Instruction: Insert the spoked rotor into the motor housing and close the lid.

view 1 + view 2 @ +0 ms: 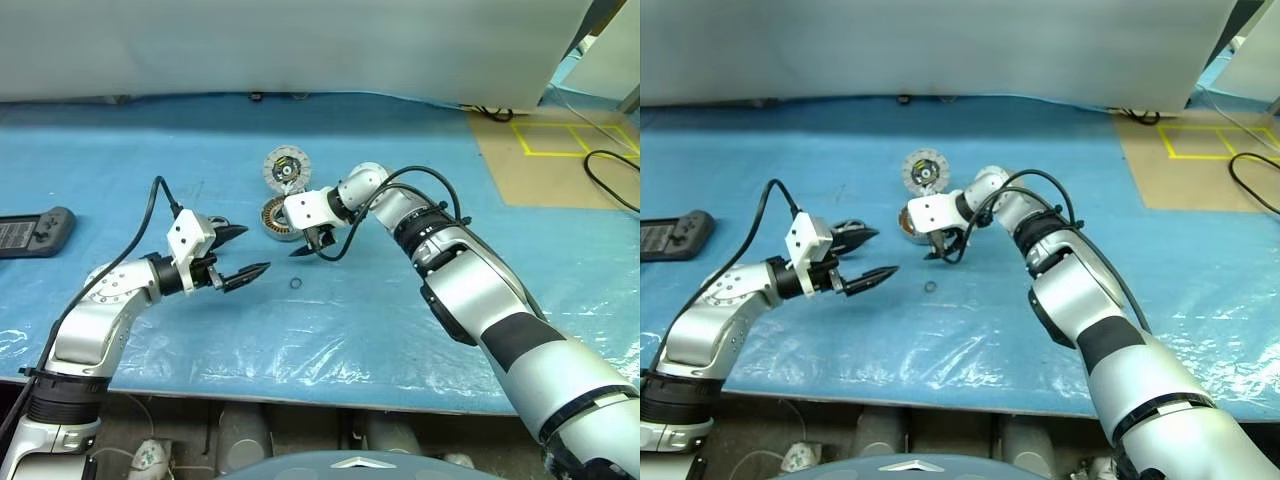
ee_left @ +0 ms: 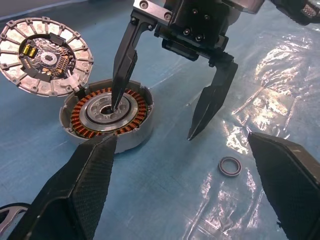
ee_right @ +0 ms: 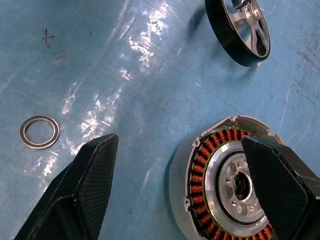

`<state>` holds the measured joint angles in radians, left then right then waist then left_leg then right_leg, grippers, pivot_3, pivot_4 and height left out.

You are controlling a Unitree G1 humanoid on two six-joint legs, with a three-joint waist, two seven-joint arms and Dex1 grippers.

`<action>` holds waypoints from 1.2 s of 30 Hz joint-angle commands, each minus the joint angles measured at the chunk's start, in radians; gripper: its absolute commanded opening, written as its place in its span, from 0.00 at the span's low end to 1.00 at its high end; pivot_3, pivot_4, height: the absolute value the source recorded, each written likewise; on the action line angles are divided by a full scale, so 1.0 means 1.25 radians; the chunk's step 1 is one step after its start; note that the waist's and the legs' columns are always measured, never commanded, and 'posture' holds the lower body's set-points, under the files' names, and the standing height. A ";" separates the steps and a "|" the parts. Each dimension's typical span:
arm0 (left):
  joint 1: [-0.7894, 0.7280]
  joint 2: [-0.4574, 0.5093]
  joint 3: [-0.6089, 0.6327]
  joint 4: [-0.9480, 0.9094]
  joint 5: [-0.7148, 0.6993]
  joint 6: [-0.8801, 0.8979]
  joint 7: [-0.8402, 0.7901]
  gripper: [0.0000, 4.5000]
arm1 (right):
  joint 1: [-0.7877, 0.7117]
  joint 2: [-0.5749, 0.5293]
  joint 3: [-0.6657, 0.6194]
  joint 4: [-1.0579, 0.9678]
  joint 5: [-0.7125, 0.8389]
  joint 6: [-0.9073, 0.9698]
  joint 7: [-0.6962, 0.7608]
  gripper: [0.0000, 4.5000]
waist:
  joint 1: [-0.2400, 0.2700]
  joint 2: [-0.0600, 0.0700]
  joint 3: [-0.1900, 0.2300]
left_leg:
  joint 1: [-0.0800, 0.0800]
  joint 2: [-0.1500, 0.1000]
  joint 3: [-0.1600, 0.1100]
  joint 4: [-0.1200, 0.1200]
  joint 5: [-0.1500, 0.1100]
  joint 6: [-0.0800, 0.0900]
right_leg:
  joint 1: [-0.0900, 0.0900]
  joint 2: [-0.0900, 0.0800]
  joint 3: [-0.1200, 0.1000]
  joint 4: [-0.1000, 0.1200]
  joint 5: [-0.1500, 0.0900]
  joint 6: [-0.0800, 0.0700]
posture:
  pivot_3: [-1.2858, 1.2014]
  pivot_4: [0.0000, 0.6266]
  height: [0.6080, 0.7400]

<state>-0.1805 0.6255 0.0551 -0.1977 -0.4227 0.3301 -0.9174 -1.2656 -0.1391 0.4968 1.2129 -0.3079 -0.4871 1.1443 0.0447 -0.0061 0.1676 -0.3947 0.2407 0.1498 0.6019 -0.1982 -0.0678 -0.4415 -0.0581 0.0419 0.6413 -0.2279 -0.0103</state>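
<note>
You have the wide tabletop, covered with a blue plastic sheet, and all parts of the motor lie apart on it.

The right end effector hangs over the motor housing, the short silver-grey drum with copper-coloured windings around a metal centre. Its two black fingers stand wide apart and hold nothing; one tip points into the centre hole of the drum, the other is beside the drum, over the sheet. If you lower it here, I think the tip can scratch the windings or push the drum sideways.

The lid, a flat silver-grey disc with radial marks and a black-and-yellow centre, lies face up just beside the housing; its edge looks to touch the drum wall. A push on the drum may move the lid too.

The spoked rotor, a dark wheel with silver spokes, stands tilted on its edge, near the housing. It is not yet inserted, and a careless touch could make it roll or fall.

The left end effector hovers empty, fingers apart, near the small thin metal ring on the sheet. Take care not to take this ring for the rotor.
</note>
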 commanded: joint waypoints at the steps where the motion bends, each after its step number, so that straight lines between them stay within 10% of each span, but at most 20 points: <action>1: 0.002 -0.002 0.012 -0.030 -0.009 -0.004 0.008 0.98 | -0.028 0.019 -0.002 0.020 -0.026 -0.002 -0.031 0.92 | 0.000 0.000 0.000 | 0.000 0.000 0.000 0.001 0.000 0.000 | 0.000 0.000 0.000 0.000 0.000 0.000 | 0.52 0.24 1.00; 20: -0.010 -0.014 -0.009 -0.020 -0.001 -0.007 0.007 0.98 | -0.047 0.034 -0.012 0.065 -0.097 0.035 -0.087 0.92 | 0.000 0.000 0.000 | 0.000 0.000 0.000 0.002 0.000 0.000 | 0.000 -0.001 0.000 0.000 0.000 0.000 | 0.52 0.24 1.00; 33: -0.008 0.000 -0.003 -0.009 0.005 -0.013 -0.012 0.99 | -0.045 0.034 -0.027 0.065 -0.094 0.024 -0.084 0.05 | -0.001 0.000 0.000 | 0.000 0.000 0.000 0.002 0.000 0.000 | 0.000 0.000 0.000 0.000 0.000 0.000 | 0.52 0.24 1.00; 36: -0.012 -0.001 -0.001 -0.007 0.003 -0.013 -0.011 0.99 | -0.044 0.040 -0.035 0.064 -0.088 0.023 -0.081 0.01 | -0.001 0.000 0.000 | 0.000 0.000 0.000 0.002 0.000 0.000 | 0.000 0.000 0.000 0.000 0.000 0.000 | 0.52 0.24 1.00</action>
<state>-0.1844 0.6128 0.0364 -0.1955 -0.4143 0.3291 -0.9281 -1.3037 -0.0963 0.4741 1.3127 -0.4317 -0.4492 1.0416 0.0433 -0.0055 0.1679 -0.3950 0.2409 0.1499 0.6038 -0.1983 -0.0679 -0.4412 -0.0585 0.0417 0.6419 -0.2280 -0.0105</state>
